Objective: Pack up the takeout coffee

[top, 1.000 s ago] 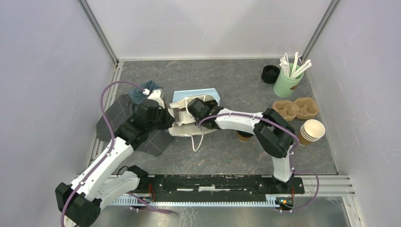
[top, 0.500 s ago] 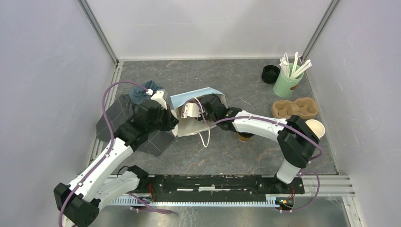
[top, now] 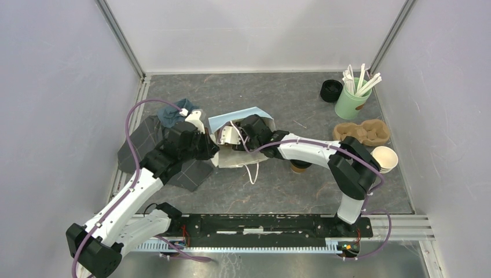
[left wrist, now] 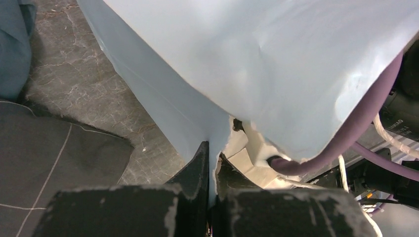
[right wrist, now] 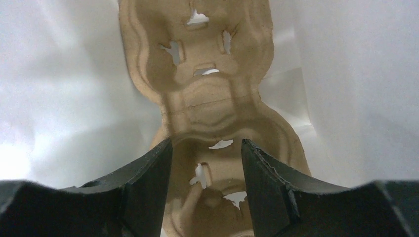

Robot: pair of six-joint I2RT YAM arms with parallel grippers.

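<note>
Right gripper (right wrist: 206, 144) stood open astride the cup carrier (right wrist: 197, 74) inside the bag (left wrist: 276, 59) (left gripper (left wrist: 211, 154) clamped shut on the bag's blue edge).

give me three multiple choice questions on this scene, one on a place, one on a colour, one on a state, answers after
1. Where is the pulp carrier that lies below the right tool?
A. on the bare table
B. inside the bag
C. lifted in the air

2. What colour is the cup holding the stirrers?
A. pale green
B. red
C. black

3. How is the left tool?
A. wide open
B. shut on the bag's edge
C. out of view

Answers:
1 B, white bag walls surround the carrier in the right wrist view.
2 A, the top view shows it pale green.
3 B, its fingers pinch the blue edge in the left wrist view.
</note>
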